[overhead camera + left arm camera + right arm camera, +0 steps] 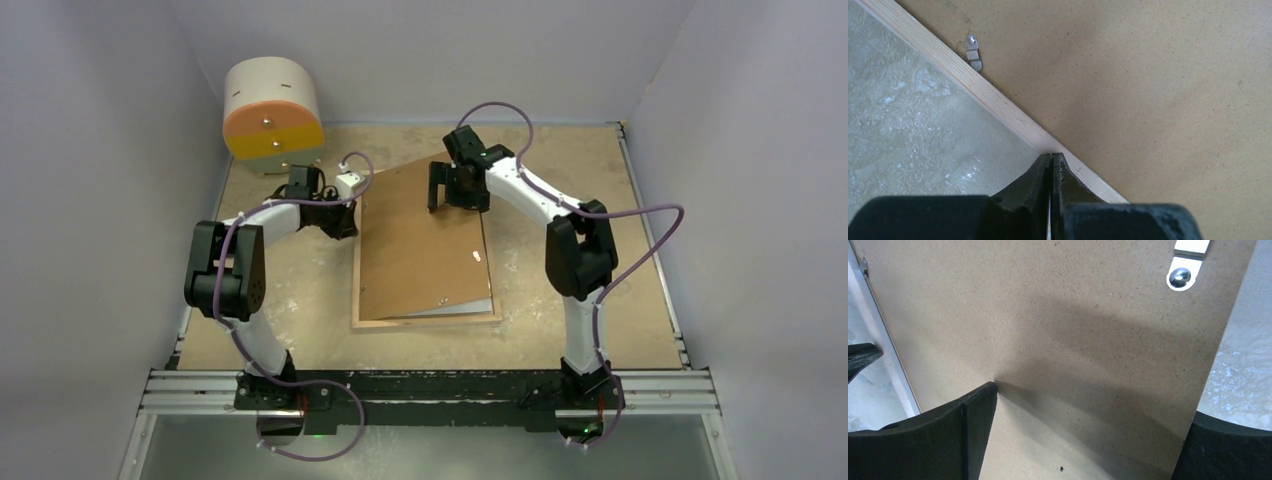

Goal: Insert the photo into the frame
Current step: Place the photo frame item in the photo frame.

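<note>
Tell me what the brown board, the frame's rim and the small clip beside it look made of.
Brown board: likely hardboard, matte; uniform tan with fine dark flecks, no grain.
Frame rim: pale bare wood; lengthwise grain lines show.
Clip: shiny silver metal, probably steel; bright glints.

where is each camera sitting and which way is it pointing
top external: above and behind the bases, looking down at the table; both arms show, with the frame and brown backing board between them.
left wrist: on the left arm, looking down past the shut left end effector at the frame's wooden rim.
right wrist: on the right arm, looking down through the open right end effector at the board.
shared: both wrist views show the brown backing board.
</note>
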